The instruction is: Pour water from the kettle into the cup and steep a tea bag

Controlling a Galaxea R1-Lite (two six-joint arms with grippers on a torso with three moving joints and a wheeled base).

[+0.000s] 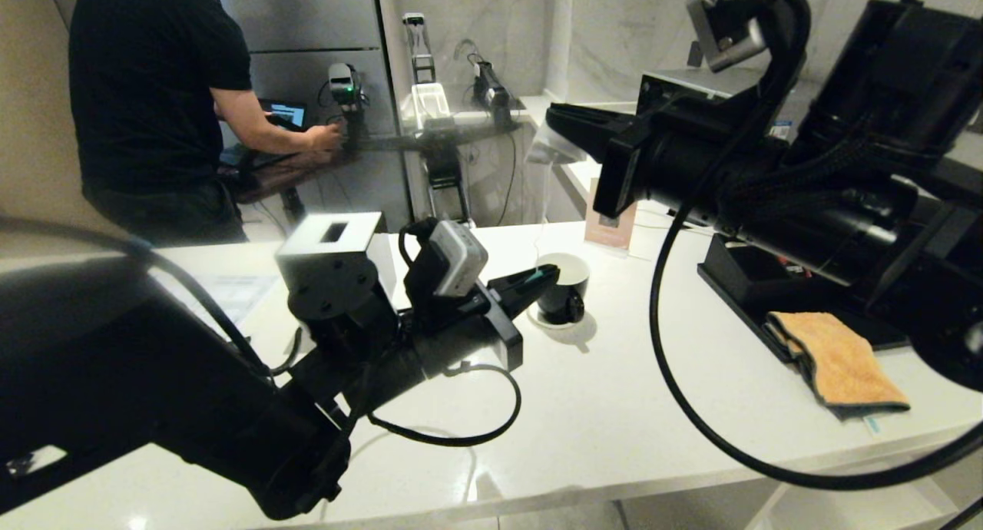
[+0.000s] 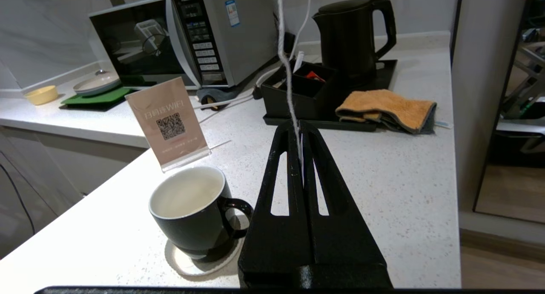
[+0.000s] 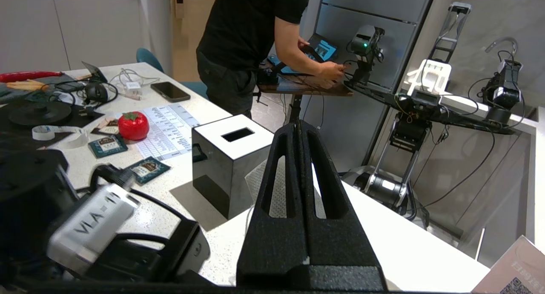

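Left gripper (image 2: 300,128) is raised well above the white worktop (image 2: 396,191), fingers (image 2: 328,187) pressed together, pinching a thin white string (image 2: 284,68) at the tips; the string runs up out of the left wrist view. The tea bag on it is up at the right gripper's fingers.

The cup (image 2: 191,211), black mug with white inside, stands on its small white saucer (image 2: 183,260) below the shut fingers, handle turned toward them, apart from them. Inside looks pale; cannot tell if there is liquid. In the head view the fingertips lie at the cup's (image 1: 564,284) rim.

Just past the cup a pink QR sign (image 2: 168,123) stands upright. Further off, a black tray (image 2: 387,72) carries the kettle (image 2: 351,34), upright, lid on, loop handle facing away from the microwave (image 2: 187,38). A black compartment box (image 2: 298,93) stands in front of the kettle and an orange cloth (image 2: 387,108) lies folded over the tray's edge. The kettle is well apart from the left fingers.

Right gripper (image 3: 300,128) hangs raised above the worktop, fingers closed flat on each other, holding the pale tea bag. Below and beyond it stands a cube tissue box (image 3: 230,157); a red tomato-like thing (image 3: 133,125) and tea sachets (image 3: 149,168) lie further off.

At the far back a person (image 1: 153,92) in a black shirt leans over another rig.
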